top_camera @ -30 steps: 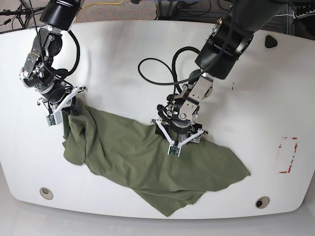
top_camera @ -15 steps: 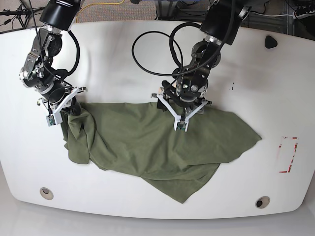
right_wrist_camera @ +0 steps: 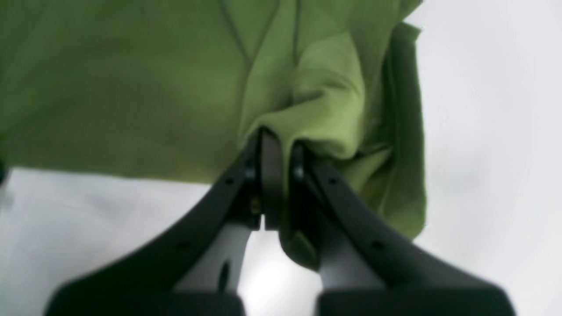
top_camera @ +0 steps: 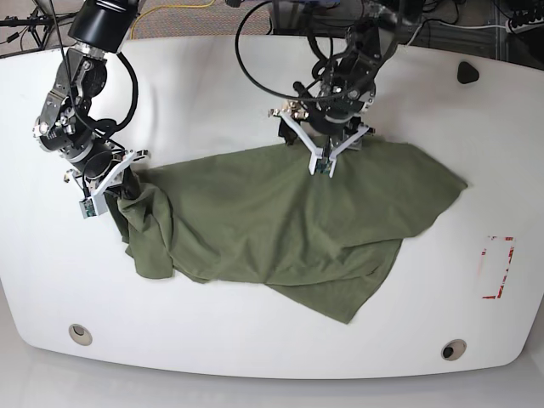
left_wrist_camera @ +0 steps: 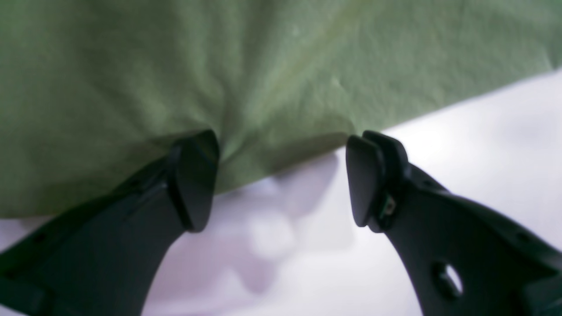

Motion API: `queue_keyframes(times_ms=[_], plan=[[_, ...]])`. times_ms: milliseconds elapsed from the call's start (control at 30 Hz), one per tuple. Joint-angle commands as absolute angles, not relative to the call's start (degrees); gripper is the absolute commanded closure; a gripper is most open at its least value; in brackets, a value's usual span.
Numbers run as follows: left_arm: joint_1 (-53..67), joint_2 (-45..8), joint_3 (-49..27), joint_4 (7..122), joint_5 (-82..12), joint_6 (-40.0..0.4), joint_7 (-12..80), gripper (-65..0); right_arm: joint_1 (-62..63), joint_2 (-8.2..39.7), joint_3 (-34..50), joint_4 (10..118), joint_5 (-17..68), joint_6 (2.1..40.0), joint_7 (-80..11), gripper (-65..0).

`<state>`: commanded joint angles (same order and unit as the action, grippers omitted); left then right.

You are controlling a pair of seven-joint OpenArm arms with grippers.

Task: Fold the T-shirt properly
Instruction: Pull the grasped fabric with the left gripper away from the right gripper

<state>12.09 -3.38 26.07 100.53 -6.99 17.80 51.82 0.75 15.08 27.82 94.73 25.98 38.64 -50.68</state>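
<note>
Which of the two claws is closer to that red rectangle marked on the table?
The left gripper. It sits open at the T-shirt's far edge, mid-table; the right gripper pinches cloth at the opposite end from the red rectangle.

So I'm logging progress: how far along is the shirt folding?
Early. No fold is made: the olive-green cotton T-shirt lies rumpled and only partly spread on the white table. In hand: the right gripper is shut on a bunched edge; the left gripper is open at the far hem. Left: flattening and every fold.
</note>
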Motion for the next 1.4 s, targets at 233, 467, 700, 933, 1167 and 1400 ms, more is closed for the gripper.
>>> queue_keyframes(times_ms=[233, 467, 700, 933, 1167, 1400], plan=[[12.09, -6.11, 25.45, 108.70, -6.81, 17.80, 45.76, -41.3, 0.84, 14.73, 27.65, 94.73, 25.98, 38.64, -50.68, 0.0], [7.78, -7.52, 17.27, 113.27, -7.16, 14.20, 42.33, -41.4, 0.92, 14.64, 27.56, 94.73, 25.98, 38.64, -50.68, 0.0], [3.74, -6.64, 0.66, 110.29, -7.78, -1.71, 42.07, -41.5, 0.92, 14.64, 27.56, 94.73, 25.98, 38.64, -50.68, 0.0], [1.80, -7.16, -16.92, 103.69, -10.86, -18.77, 42.15, -51.8, 0.92, 14.64, 27.56, 94.64, 25.98, 38.64, -50.68, 0.0], [1.19, -11.12, -25.80, 95.60, -11.03, -27.82, 42.15, -53.1, 0.92, 14.55, 27.56, 94.55, 25.98, 38.64, -50.68, 0.0], [1.19, -13.85, -31.25, 87.96, -11.03, -30.99, 42.15, -53.1, 0.92, 14.55, 27.56, 94.55, 25.98, 38.64, -50.68, 0.0]])
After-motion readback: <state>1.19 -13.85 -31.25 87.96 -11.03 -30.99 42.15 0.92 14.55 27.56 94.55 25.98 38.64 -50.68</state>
